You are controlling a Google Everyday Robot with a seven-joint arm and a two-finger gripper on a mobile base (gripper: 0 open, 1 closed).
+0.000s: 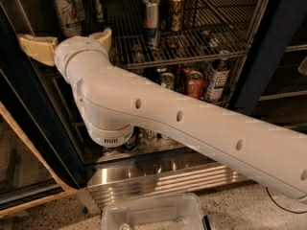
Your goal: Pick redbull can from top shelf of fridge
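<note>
The redbull can (151, 21), slim, silver and blue, stands upright on the top shelf (206, 42), a wire rack inside the open fridge (266, 51). My gripper (67, 38) is at the shelf's left end, well left of the redbull can. Its two cream fingers (37, 48) are spread wide and it is open, holding nothing. A wider white can with orange marks (65, 12) stands just behind and above the gap between the fingers. My white arm crosses the view from lower right to the gripper and hides much of the lower shelf.
A gold-brown can (176, 8) stands right of the redbull can, with more cans behind. The lower shelf holds an orange-red can (194, 84), a green-topped can (167, 79) and a bottle (217, 79). Below are the ribbed steel base (163, 175) and a clear plastic bin (153, 214).
</note>
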